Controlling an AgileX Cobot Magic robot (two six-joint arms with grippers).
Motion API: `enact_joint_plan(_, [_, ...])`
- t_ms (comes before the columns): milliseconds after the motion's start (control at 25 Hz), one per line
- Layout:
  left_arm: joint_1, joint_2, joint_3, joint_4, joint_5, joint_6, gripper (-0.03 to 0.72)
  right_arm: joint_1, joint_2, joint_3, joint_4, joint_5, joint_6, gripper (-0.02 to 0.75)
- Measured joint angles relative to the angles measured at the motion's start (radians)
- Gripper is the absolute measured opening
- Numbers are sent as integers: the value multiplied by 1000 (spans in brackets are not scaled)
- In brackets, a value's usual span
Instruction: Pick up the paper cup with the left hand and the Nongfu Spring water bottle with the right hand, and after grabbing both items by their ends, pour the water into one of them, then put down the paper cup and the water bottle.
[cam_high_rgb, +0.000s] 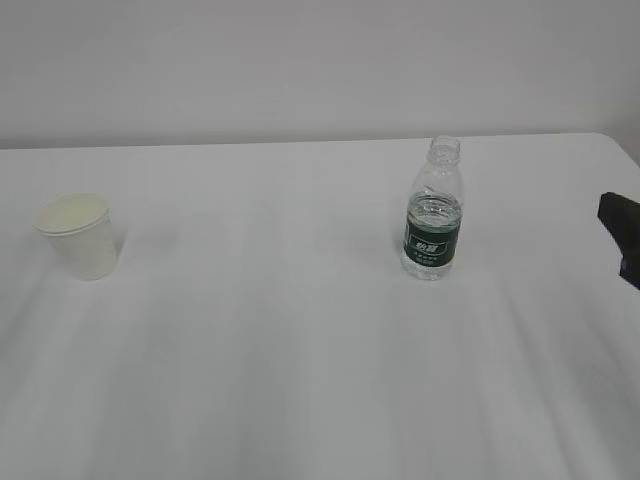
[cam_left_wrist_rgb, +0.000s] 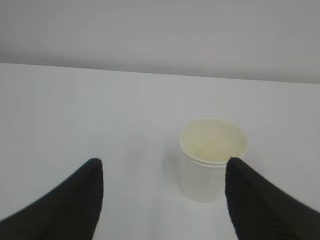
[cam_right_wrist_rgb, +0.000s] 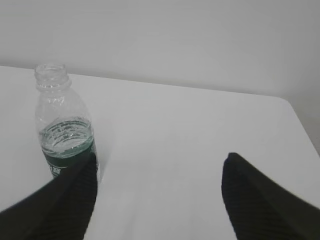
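Observation:
The white paper cup (cam_high_rgb: 79, 235) stands upright on the left of the table, its cream inside showing. In the left wrist view the paper cup (cam_left_wrist_rgb: 212, 157) sits ahead and right of centre, just beyond the right fingertip (cam_left_wrist_rgb: 240, 175). My left gripper (cam_left_wrist_rgb: 162, 167) is open and holds nothing; it does not show in the exterior view. The Nongfu Spring water bottle (cam_high_rgb: 434, 212) stands upright and capless, partly filled with water. In the right wrist view the bottle (cam_right_wrist_rgb: 62, 130) is at the far left, behind the left fingertip (cam_right_wrist_rgb: 82, 175). My right gripper (cam_right_wrist_rgb: 159, 162) is open and empty.
A white table (cam_high_rgb: 300, 380) carries both things, with a pale wall behind. The table's far right corner (cam_right_wrist_rgb: 287, 102) shows in the right wrist view. A black part of the right arm (cam_high_rgb: 622, 235) enters at the right edge of the exterior view.

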Motion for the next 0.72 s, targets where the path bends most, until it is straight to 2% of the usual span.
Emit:
enact_joint_plan(240, [-14, 65, 27, 16, -40, -53, 540, 0, 99, 71, -5, -174, 10, 590])
enact_joint_plan(520, [-142, 206, 249, 31, -345, -79, 539, 0, 206, 118, -77, -293, 53, 590])
enact_joint_plan(720, [-164, 276, 260, 68, -423, -83, 537, 0, 279, 206, -99, -463, 59, 590])
